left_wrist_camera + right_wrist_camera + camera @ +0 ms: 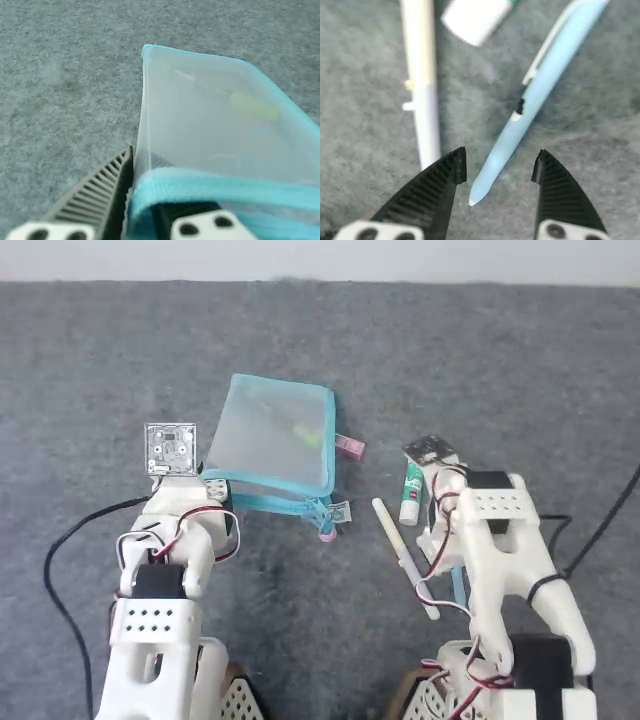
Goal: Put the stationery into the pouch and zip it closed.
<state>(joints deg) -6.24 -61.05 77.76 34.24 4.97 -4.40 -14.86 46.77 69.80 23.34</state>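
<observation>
Partly open, the right gripper (501, 159) hangs with its jaws either side of the tip of the light-blue plastic pen (540, 85), placed, I judge, to close on it. Just beside lie a white plastic pen (420, 75) and a small green tube with a white cap (411, 493). The left gripper (150, 192) is clamped on the teal zip edge of the translucent mesh pouch (200, 115), apparently steadying its mouth for loading. A yellow-green item (252, 106) lies inside. Everything rests on the grey carpeted table (500, 360).
</observation>
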